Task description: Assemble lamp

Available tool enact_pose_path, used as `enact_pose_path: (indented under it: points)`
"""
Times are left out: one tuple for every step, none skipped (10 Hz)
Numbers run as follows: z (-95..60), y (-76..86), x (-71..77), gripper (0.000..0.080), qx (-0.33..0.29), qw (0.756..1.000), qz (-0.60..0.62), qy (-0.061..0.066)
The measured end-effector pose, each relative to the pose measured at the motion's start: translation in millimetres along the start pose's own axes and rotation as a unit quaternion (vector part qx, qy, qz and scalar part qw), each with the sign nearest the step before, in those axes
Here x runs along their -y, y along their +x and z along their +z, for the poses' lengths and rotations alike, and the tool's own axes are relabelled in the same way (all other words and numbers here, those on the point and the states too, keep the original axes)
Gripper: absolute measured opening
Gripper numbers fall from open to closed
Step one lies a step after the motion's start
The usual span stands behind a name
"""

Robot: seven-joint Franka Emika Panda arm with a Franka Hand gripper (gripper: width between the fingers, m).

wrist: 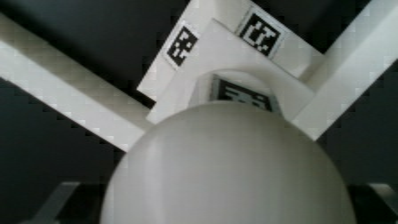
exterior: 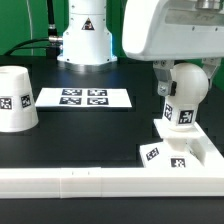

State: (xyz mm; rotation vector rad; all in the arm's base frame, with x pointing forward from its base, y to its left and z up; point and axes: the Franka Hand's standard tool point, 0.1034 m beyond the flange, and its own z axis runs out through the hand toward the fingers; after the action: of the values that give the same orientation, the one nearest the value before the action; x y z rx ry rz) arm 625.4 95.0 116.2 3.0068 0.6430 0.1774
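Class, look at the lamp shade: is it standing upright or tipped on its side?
Standing. The shade rests on its wide end on the table, narrow end up.

In the exterior view, bare counter (exterior: 140,124) lies open at the bulb's (exterior: 186,92) nine o'clock; the rail (exterior: 100,181) bars six, and the shade (exterior: 17,98) stands far off at nine.

Robotics lab: tagged marker board (exterior: 83,97), black table (exterior: 60,145), robot arm base (exterior: 86,40)
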Motion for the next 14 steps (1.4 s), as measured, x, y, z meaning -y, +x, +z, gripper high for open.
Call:
enact_pose_path:
  points:
    - [-0.2, -0.8, -2.1, 0.0578, 0.000, 0.998, 0.064, 0.002]
    - [0.5, -2.8, -4.1, 0.0578, 0.001, 0.993, 0.119, 0.004]
    - [0.7, -3.6, -6.0, 0.0578, 0.002, 0.987, 0.162, 0.007]
    - [0.9, -4.1, -7.8, 0.0578, 0.002, 0.975, 0.224, 0.010]
    - [1.4, -4.2, -9.1, 0.0578, 0.001, 0.962, 0.271, 0.010]
    - [1.8, -4.4, -8.3, 0.0578, 0.001, 0.951, 0.308, 0.009]
    - [2.2, -4.9, -7.9, 0.0578, 0.003, 0.936, 0.352, 0.010]
    - [2.4, -5.2, -7.8, 0.0579, 0.004, 0.919, 0.393, 0.014]
    - [2.5, -5.8, -6.8, 0.0579, 0.008, 0.904, 0.428, 0.015]
    - [2.7, -6.0, -7.0, 0.0579, 0.010, 0.882, 0.471, 0.019]
    - [2.6, -5.9, -7.1, 0.0579, 0.011, 0.867, 0.498, 0.024]
    - [2.5, -5.7, -6.8, 0.0579, 0.015, 0.838, 0.544, 0.030]
    - [2.4, -5.9, -7.5, 0.0579, 0.018, 0.823, 0.567, 0.036]
    - [2.0, -6.5, -7.2, 0.0579, 0.029, 0.799, 0.599, 0.045]
